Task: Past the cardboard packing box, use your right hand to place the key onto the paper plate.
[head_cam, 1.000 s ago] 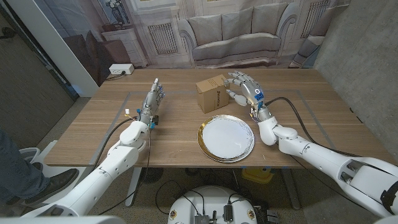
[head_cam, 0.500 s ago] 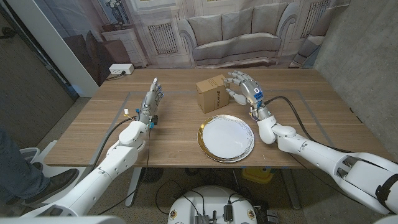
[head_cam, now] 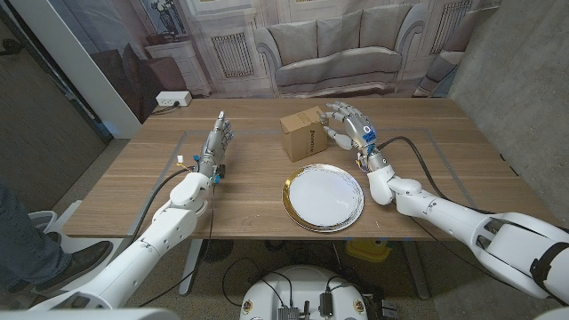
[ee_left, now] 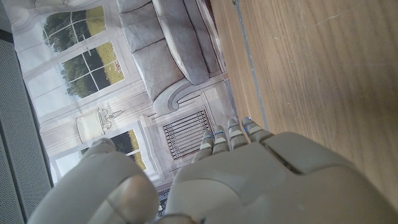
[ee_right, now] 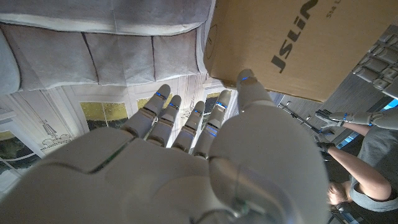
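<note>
The cardboard packing box (head_cam: 307, 133) stands at the table's far middle, and its brown printed side (ee_right: 292, 43) is close up in the right wrist view. My right hand (head_cam: 348, 125) is just to the right of the box with its fingers (ee_right: 186, 121) spread and nothing in them; the thumb reaches toward the box's side. The paper plate (head_cam: 324, 198), white with a gold rim, lies in front of the box and is bare. No key is visible in any frame. My left hand (head_cam: 216, 142) is held edge-on above the table's left, fingers straight and holding nothing.
The wooden table (head_cam: 249, 182) ends close behind the box, against a printed sofa backdrop (head_cam: 333, 49). A white power strip (head_cam: 172, 99) lies on the table at its far left corner. A person's leg and shoe (head_cam: 36, 244) are at the left edge.
</note>
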You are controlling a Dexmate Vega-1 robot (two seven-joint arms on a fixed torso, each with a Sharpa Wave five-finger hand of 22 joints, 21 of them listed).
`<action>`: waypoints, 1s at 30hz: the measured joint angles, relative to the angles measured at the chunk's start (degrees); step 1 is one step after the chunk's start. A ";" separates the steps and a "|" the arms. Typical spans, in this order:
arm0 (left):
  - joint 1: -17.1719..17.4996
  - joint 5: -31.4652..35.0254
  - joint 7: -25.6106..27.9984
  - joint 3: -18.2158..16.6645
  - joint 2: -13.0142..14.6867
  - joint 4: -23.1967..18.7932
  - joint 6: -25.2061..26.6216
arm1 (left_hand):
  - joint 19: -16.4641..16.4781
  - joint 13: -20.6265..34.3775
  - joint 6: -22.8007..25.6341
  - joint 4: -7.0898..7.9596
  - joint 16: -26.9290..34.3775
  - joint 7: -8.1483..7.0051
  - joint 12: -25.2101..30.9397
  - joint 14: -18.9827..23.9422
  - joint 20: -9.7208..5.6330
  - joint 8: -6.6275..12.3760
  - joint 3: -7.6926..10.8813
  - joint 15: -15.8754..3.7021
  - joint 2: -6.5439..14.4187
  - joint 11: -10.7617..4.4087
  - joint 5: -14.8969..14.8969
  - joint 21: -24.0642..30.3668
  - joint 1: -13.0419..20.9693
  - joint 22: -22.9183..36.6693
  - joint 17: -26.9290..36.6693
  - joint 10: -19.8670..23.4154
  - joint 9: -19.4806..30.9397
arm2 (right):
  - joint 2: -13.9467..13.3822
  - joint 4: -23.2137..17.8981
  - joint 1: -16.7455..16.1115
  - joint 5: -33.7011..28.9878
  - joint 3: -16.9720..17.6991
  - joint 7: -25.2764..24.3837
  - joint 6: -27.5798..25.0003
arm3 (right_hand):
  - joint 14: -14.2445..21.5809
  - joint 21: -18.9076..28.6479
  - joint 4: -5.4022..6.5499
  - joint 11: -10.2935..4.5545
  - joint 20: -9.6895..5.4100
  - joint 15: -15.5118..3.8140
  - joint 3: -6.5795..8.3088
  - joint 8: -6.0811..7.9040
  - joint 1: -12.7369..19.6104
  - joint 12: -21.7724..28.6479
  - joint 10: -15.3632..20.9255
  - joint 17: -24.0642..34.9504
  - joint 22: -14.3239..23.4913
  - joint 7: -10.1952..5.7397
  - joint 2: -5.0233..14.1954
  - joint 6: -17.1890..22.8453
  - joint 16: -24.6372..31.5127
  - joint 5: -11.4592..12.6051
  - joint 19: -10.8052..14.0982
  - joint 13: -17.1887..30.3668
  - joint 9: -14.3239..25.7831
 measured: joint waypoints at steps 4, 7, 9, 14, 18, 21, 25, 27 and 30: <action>-0.09 0.05 0.17 0.05 0.00 0.01 0.41 | 0.00 0.00 0.19 0.00 0.00 -0.19 0.00 0.00 0.00 0.00 0.00 0.00 0.00 0.00 0.00 0.00 0.00 0.00 0.00 0.00 0.00 | 0.66 1.89 0.87 0.15 -0.82 -0.29 0.36 | 0.00 0.00 0.17 -0.31 0.00 0.00 -0.17 0.00 0.05 0.00 0.30 0.00 0.00 -0.08 0.05 0.08 0.00 0.00 0.00 0.00 0.00; -0.13 0.08 0.20 0.09 0.00 0.01 0.50 | 0.00 0.00 0.19 0.00 0.00 -0.19 0.00 0.00 0.00 0.00 0.00 0.00 0.00 0.00 0.00 0.00 0.00 0.00 0.00 0.00 0.00 | 0.80 2.31 1.03 0.19 -0.88 -0.41 0.52 | 0.00 0.00 0.17 -0.31 0.00 0.00 -0.17 0.00 0.05 0.00 0.30 0.00 0.00 -0.08 0.05 0.08 0.00 0.00 0.00 0.00 0.00; -0.13 0.09 0.24 0.10 -0.01 0.01 0.57 | 0.00 0.00 0.19 0.00 0.00 -0.19 0.00 0.00 0.00 0.00 0.00 0.00 0.00 0.00 -0.12 0.00 0.00 0.00 0.00 0.00 0.00 | 0.89 2.54 1.09 0.19 -0.91 -0.46 0.68 | -0.01 0.00 0.17 -0.31 0.00 0.00 -0.17 0.33 0.05 0.00 0.30 -0.01 0.00 -0.08 0.05 0.07 0.00 0.00 0.00 0.00 0.00; -0.14 0.10 0.37 0.12 -0.01 0.01 0.71 | 0.00 0.00 0.19 0.00 0.00 -0.19 0.00 0.00 0.00 0.00 0.00 0.00 0.00 0.00 -0.44 0.00 0.00 0.00 0.00 0.00 0.00 | 1.25 3.28 1.23 -0.01 -0.83 -0.55 1.07 | -0.01 0.00 0.17 -0.31 0.00 0.00 -0.16 0.47 0.05 0.00 0.29 0.02 0.00 0.17 0.05 0.32 0.00 0.23 0.00 0.00 0.00; -0.14 0.13 0.48 0.14 -0.01 -0.11 0.83 | 0.00 0.00 0.19 0.00 0.00 -0.19 0.00 0.00 0.00 0.00 0.00 0.00 0.24 0.00 -0.44 0.00 0.24 0.00 0.00 0.00 0.00 | 1.48 3.73 1.31 -0.24 -0.61 -0.59 1.32 | 0.09 0.00 0.16 -0.31 0.00 0.09 -0.16 0.48 0.05 0.00 0.29 0.27 -0.01 0.00 0.05 0.62 -0.01 0.23 0.00 0.00 0.15; -0.12 0.13 0.55 0.14 -0.01 -0.23 0.86 | 0.00 0.00 0.19 0.00 0.00 -0.19 0.00 0.00 0.00 0.00 0.00 0.00 0.22 0.00 -0.44 0.00 0.22 0.00 0.00 0.00 0.00 | 1.61 3.97 1.35 -0.42 -0.47 -0.62 1.54 | 0.09 0.00 0.16 -0.32 0.00 0.09 -0.16 0.47 0.06 0.00 0.29 0.27 -0.01 -0.08 0.06 0.70 -0.01 0.23 0.00 0.00 0.27; -0.01 0.14 0.57 0.14 0.00 -0.41 0.89 | 0.00 0.00 0.18 0.00 0.00 -0.19 0.00 0.00 0.00 0.00 0.01 0.00 0.22 0.00 -0.44 0.00 0.22 0.00 0.00 0.00 0.00 | 1.70 4.14 1.38 -0.65 -0.40 -0.64 1.94 | 0.08 0.00 0.16 -0.32 0.23 0.09 -0.16 0.47 0.26 0.00 0.29 0.27 -0.01 0.13 0.29 0.91 -0.01 0.23 0.22 0.00 0.27; 0.02 0.15 0.68 0.14 0.02 -0.47 0.99 | 0.00 0.00 0.18 0.00 0.00 -0.18 0.00 0.00 0.00 0.00 0.01 0.00 0.22 0.00 -0.44 0.00 0.22 0.00 0.00 0.00 0.00 | 2.04 4.80 1.52 -0.85 -0.16 -0.65 2.21 | 0.08 0.00 0.16 -0.32 0.32 0.09 -0.16 0.88 0.26 0.00 0.29 0.27 -0.01 0.00 0.30 1.23 -0.01 0.23 0.31 -0.01 0.27; 0.05 0.15 0.77 0.14 0.02 -0.55 1.05 | 0.00 0.00 0.18 -0.17 0.00 -0.18 0.00 0.00 0.00 0.00 -0.17 0.00 0.22 0.00 -0.44 0.00 0.22 0.00 0.00 0.00 0.00 | 2.34 5.35 1.55 -1.22 0.27 -0.66 2.67 | 0.49 0.00 0.40 -0.32 0.32 0.08 -0.40 0.96 0.09 0.00 0.34 0.27 -0.01 0.14 0.47 1.52 -0.01 0.23 0.31 -0.01 0.26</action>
